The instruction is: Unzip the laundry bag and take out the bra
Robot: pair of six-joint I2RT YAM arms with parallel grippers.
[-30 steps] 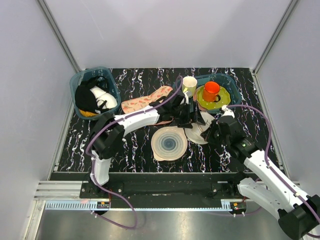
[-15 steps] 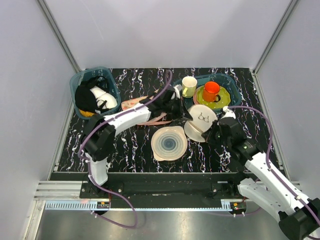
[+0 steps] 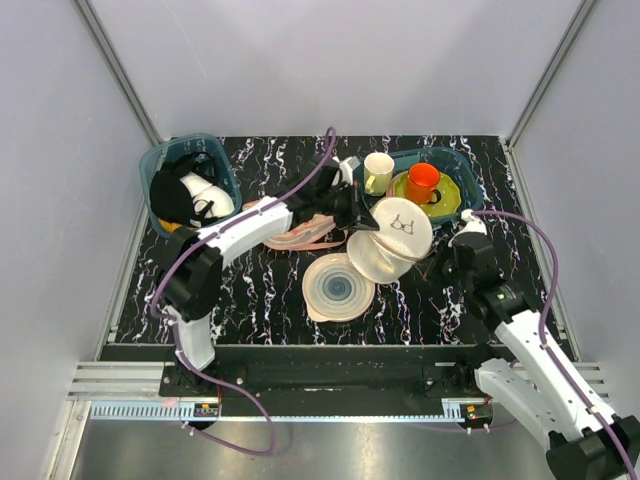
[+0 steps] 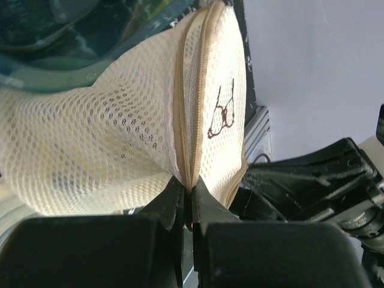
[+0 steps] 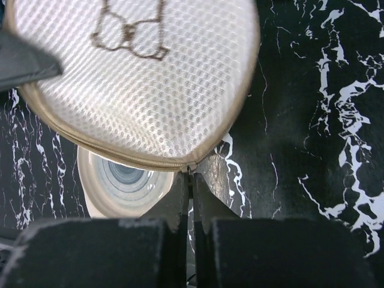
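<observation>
I held the laundry bag (image 3: 392, 240) up off the counter (image 3: 260, 300) between my two arms, over the middle and a little toward the right edge. It was tilted so the flat face with the small line drawing showed upward. My left end effector (image 3: 356, 212) was closed narrow on the bag's tan zipper seam at the side nearer the far edge, jaws pressed together with only the seam between them. My right end effector (image 3: 436, 262) was likewise pinched tight on the bag's rim at the side facing the right edge, right where the zipper line ended. A pale ringed disc (image 3: 338, 287) lay flat on the counter just beside and partly under the bag, toward the near edge. A pink cloth (image 3: 300, 236) lay under my left arm. A teal basin (image 3: 455, 165) with an orange cup (image 3: 422, 182) sat by the far right corner, and a teal basket (image 3: 160, 160) of dark clothes by the far left corner.
</observation>
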